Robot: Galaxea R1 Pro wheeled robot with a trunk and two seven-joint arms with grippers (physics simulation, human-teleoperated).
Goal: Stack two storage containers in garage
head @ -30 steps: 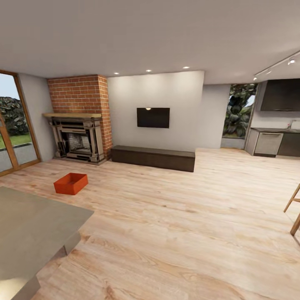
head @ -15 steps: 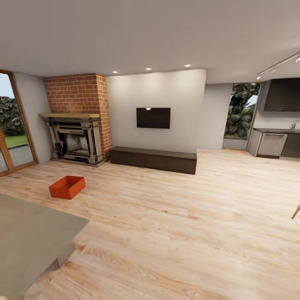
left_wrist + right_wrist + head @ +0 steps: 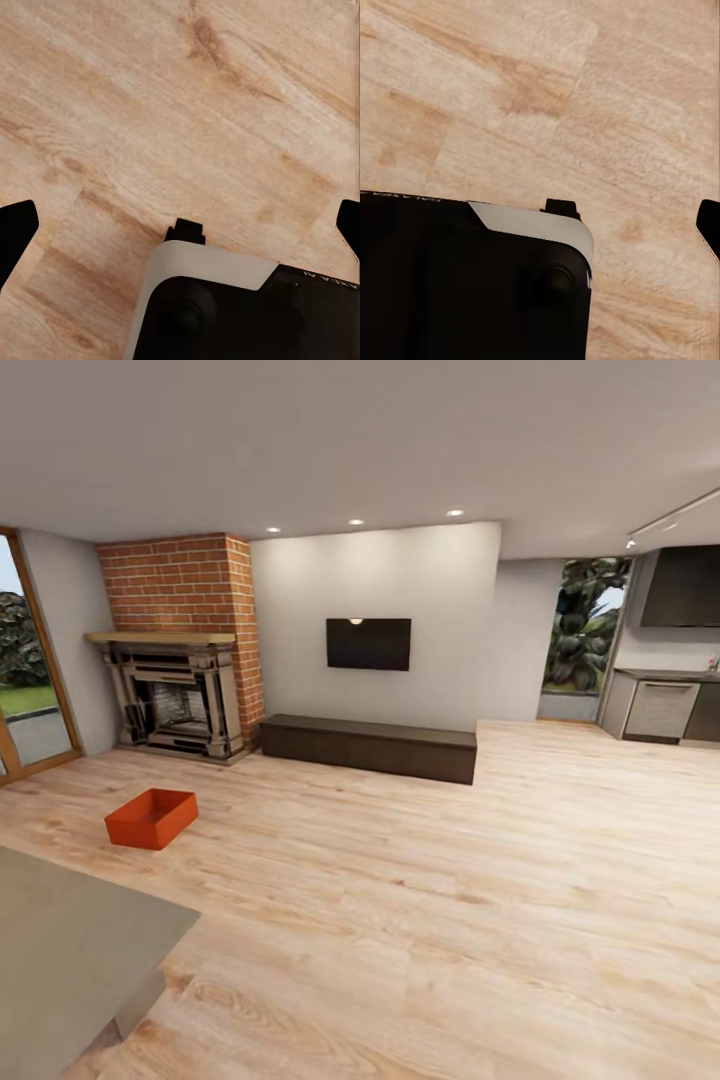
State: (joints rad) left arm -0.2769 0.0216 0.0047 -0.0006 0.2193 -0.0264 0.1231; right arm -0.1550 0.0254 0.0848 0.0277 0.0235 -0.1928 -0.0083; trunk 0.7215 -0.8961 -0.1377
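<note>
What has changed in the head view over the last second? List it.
The camera moved; the things did not. The picture spread outward: the red box and fireplace drifted leftward, and the wooden chair at the right edge left the picture. The box lies on the wood floor as before.

Storage container (image 3: 151,818) on plank floor (image 3: 420,880), before fireplace (image 3: 175,695); TV (image 3: 368,643) above bench (image 3: 368,746).

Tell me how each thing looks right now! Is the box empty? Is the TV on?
storage container: upright on the wood floor, open top, looks empty
TV: dark, off
fireplace: no fire showing
left tool: fingers spread wide, holding nothing
right tool: only one finger shows, cannot tell
</note>
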